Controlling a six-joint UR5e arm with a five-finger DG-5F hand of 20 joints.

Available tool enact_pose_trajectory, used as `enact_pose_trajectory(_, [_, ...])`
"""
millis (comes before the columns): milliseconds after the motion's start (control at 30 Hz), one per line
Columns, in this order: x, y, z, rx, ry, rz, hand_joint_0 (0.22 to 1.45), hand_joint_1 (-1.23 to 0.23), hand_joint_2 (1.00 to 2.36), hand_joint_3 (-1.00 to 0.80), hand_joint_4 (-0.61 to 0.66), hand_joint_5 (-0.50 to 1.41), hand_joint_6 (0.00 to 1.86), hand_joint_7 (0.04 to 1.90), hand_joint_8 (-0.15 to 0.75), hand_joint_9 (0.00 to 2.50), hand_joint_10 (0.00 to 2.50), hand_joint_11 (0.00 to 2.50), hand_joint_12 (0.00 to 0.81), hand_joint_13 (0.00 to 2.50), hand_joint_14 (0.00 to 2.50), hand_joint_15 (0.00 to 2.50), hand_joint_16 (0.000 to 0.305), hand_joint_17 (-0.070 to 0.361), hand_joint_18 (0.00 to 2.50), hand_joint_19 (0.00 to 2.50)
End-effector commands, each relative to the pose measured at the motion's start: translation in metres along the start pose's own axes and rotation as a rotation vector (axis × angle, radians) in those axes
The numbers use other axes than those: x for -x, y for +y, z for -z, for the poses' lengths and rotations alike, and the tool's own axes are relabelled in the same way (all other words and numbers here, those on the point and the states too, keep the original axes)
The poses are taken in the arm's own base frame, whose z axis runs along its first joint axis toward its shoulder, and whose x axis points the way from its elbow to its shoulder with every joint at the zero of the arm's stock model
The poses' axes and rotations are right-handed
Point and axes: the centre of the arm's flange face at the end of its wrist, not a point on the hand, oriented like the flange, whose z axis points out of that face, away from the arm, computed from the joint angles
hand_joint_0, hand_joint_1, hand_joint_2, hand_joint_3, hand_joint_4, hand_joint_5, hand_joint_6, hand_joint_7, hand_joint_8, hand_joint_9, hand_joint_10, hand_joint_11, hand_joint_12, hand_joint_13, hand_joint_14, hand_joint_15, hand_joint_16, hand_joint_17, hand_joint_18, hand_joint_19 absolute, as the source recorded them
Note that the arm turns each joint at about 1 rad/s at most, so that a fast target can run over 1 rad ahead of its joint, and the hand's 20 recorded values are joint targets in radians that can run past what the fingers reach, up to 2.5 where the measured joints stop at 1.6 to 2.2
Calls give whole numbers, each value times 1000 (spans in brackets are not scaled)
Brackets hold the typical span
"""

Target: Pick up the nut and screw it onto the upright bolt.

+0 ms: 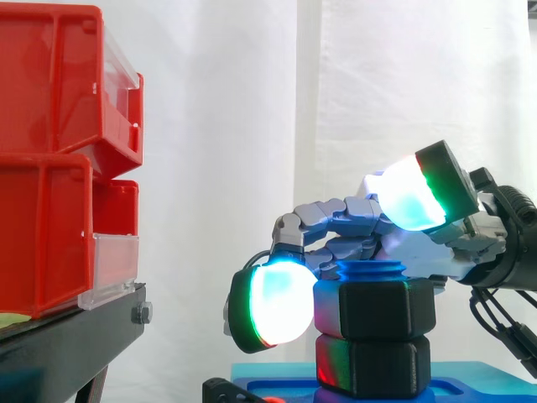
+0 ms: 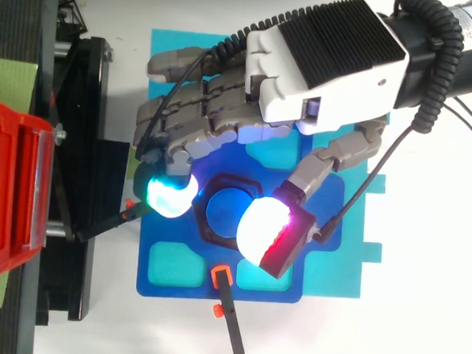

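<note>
Here: one blue bolt [image 1: 371, 270], upright; one black nut [image 1: 377, 309] on it, not pinched between the hand's [image 2: 325, 62] curled fingers [image 1: 281, 302]; from the side, second black hexagon [image 1: 377, 365] beneath, two red bins [image 1: 50, 84] stacked.

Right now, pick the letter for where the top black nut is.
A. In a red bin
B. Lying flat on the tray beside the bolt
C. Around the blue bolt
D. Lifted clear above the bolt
C: in the side view the nut rings the blue bolt, whose ridged top sticks out above it, and the top view shows the bolt's round end inside the nut's hexagon.
</note>
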Motion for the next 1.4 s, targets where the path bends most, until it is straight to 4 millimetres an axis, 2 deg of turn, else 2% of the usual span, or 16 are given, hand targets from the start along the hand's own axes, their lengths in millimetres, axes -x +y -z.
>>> enact_pose_trajectory(0, [0,1,0,4,-2,2,488,-229,1000,-500,283,-135,503,1144,256,478,0,0,221,420,0,0,17,37,117,0])
enact_pose_trajectory(233, [3,-3,2,-2,-4,3,491,-234,1000,-500,244,-109,526,1343,267,538,0,0,225,464,0,0,17,39,157,0])
enact_pose_trajectory(333, [3,-5,4,-2,-4,4,492,-236,1000,-500,210,-130,629,1257,271,580,0,0,225,477,0,0,18,40,172,0])
enact_pose_trajectory(700, [8,-6,5,0,-16,10,496,-245,1000,-500,182,-148,784,1115,276,642,0,0,226,509,0,0,18,40,186,0])
enact_pose_trajectory(933, [9,-7,6,0,-18,11,502,-265,1000,-500,189,-120,834,1154,271,749,0,0,227,593,0,0,17,38,253,0])
enact_pose_trajectory(1367, [11,-9,8,-4,-21,11,507,-291,1000,-500,122,-50,817,1220,247,1064,0,0,214,837,0,0,13,30,464,0])
